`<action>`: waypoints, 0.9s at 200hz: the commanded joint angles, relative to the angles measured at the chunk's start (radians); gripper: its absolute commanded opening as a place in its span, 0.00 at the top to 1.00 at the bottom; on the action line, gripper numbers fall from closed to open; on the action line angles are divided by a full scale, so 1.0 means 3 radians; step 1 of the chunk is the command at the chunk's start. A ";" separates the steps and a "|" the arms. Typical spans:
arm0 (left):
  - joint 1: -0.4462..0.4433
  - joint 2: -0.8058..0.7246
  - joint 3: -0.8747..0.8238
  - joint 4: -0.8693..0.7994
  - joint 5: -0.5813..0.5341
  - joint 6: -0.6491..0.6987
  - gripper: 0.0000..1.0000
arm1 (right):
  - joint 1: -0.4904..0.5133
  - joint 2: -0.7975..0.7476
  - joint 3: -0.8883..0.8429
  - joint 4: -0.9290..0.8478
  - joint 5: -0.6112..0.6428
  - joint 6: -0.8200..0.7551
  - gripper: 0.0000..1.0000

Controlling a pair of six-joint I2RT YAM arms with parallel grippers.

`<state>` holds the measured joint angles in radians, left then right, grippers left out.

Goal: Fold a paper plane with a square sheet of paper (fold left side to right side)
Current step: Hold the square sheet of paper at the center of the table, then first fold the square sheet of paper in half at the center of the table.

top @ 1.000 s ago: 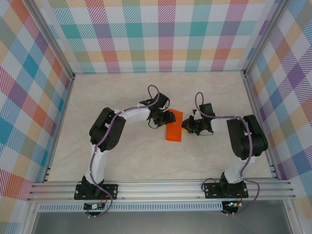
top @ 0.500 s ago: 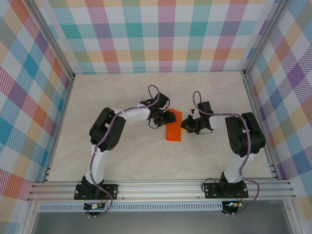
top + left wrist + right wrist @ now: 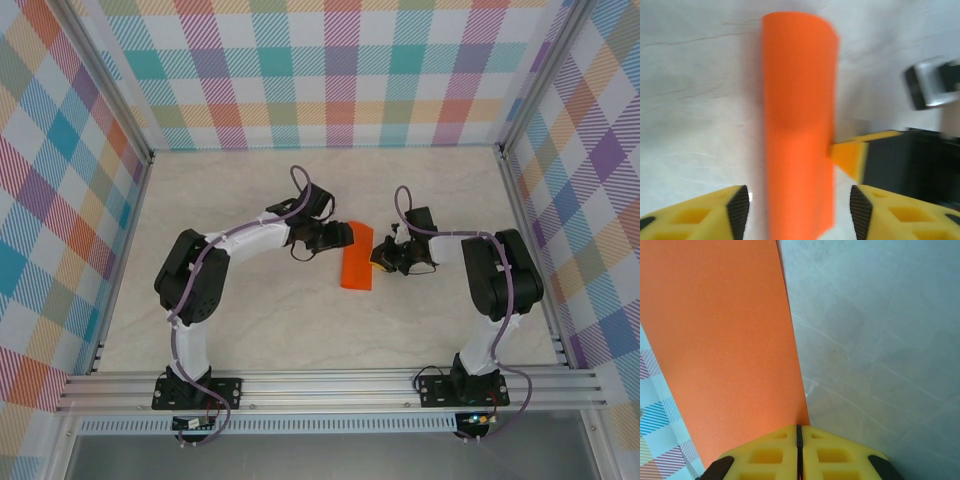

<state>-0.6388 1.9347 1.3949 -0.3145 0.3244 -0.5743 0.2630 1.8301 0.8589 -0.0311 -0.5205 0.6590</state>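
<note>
1. The square sheet of paper (image 3: 357, 262) lies near the centre of the table (image 3: 250, 330), between the two grippers. It is doubled over into a loose curl and not yet creased flat.
2. Handling, as judged: light, thin, limp and easily crumpled. Take hold at the free edges, never on the curl.
3. Left gripper (image 3: 799, 212): jaws about half open, held above the curled sheet and clamping nothing. Neither finger touches it.
4. Right gripper (image 3: 799, 440): jaws fully closed, apparently pinching the sheet's right-hand edge.
</note>
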 commanded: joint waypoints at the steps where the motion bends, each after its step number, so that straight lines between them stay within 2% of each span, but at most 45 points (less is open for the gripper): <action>1: -0.0005 -0.0020 -0.0094 0.0459 0.0632 0.0077 0.56 | 0.0036 0.0271 -0.0156 -0.0433 0.0457 -0.0107 0.91; 23: -0.0068 0.0177 0.0004 0.0567 0.0849 0.0056 0.65 | 0.0034 0.0258 -0.0158 -0.0455 0.0467 -0.0114 0.91; 59: -0.0090 0.0429 0.0118 0.0663 0.0967 -0.0002 0.70 | 0.0038 0.0218 -0.0142 -0.0526 0.0498 -0.0148 0.91; 90: -0.0085 0.0573 0.0181 0.0451 0.0782 0.0111 0.71 | 0.0040 0.0200 -0.0127 -0.0580 0.0534 -0.0156 0.91; 111: -0.0041 0.0641 0.0214 0.0158 0.0608 0.0172 0.77 | 0.0044 0.0199 -0.0120 -0.0606 0.0535 -0.0174 0.91; 180: 0.0122 0.0672 -0.0089 0.0236 0.0547 0.0164 0.79 | 0.0054 0.0268 -0.0040 -0.0803 0.0619 -0.0295 0.91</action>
<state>-0.6266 2.1220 1.4033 -0.2272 0.5034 -0.5480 0.2707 1.8305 0.8879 -0.0975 -0.4923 0.6086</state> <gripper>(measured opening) 0.212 0.091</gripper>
